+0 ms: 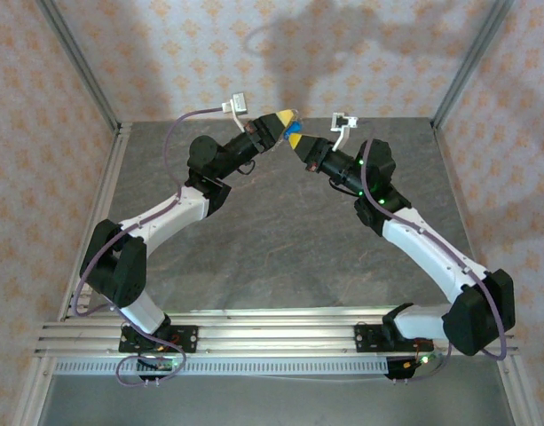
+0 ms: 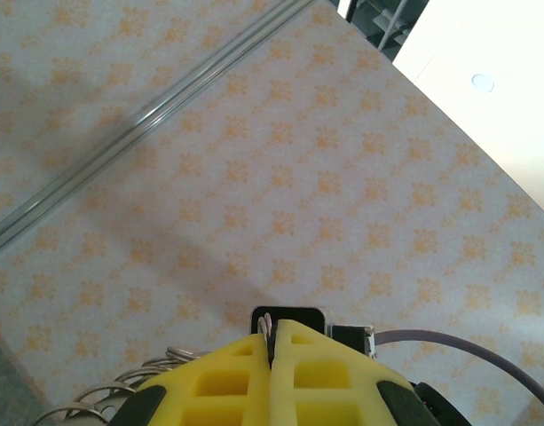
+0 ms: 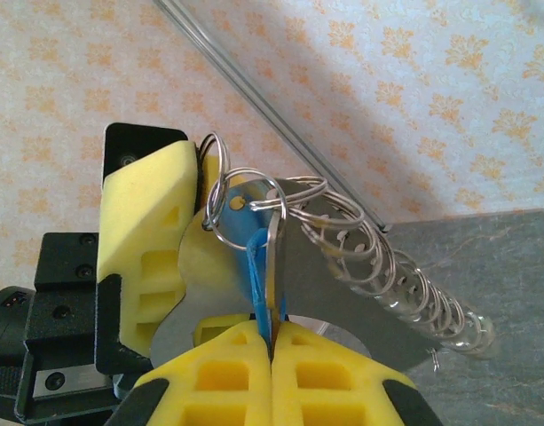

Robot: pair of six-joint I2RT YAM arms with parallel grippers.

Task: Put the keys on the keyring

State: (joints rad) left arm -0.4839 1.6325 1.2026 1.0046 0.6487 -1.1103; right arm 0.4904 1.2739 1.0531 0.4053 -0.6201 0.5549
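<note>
Right wrist: pinching key (image 3: 252, 253) in closed right gripper (image 3: 272, 342), aloft; clamping keyring (image 3: 245, 174) with closed left gripper (image 2: 273, 330). Looks threaded through key's hole; remaining: seating fully, letting go.

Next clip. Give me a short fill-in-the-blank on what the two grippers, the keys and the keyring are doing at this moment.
1. The right gripper is shut on the keys, one of which is coloured ____.
2. The left gripper has its jaws ____.
3. In the right wrist view, the keyring, a string of wire rings, trails to the ____ of the keys.
4. The fingers of both grippers are coloured ____.

Missing words: blue; shut; right; yellow.
</note>
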